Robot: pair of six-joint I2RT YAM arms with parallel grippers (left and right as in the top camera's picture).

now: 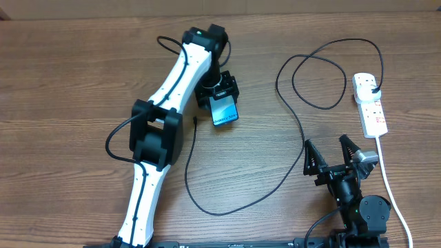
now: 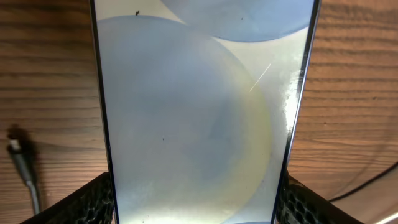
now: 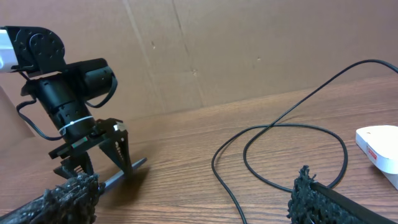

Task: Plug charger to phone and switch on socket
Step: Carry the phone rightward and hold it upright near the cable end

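The phone glows light blue-teal at the upper middle of the table. My left gripper is shut on its two long edges. In the left wrist view the phone fills the frame between my left fingers. In the right wrist view the phone shows edge-on, low over the table and slightly tilted. The charger is a thin black cable looping across the table; its connector tip lies just left of the phone, apart from it, and shows in the left wrist view. My right gripper is open and empty.
The socket lies at the right with a white plug in its far outlet and a white cord running toward the front edge. It shows in the right wrist view. A cardboard wall stands behind the table.
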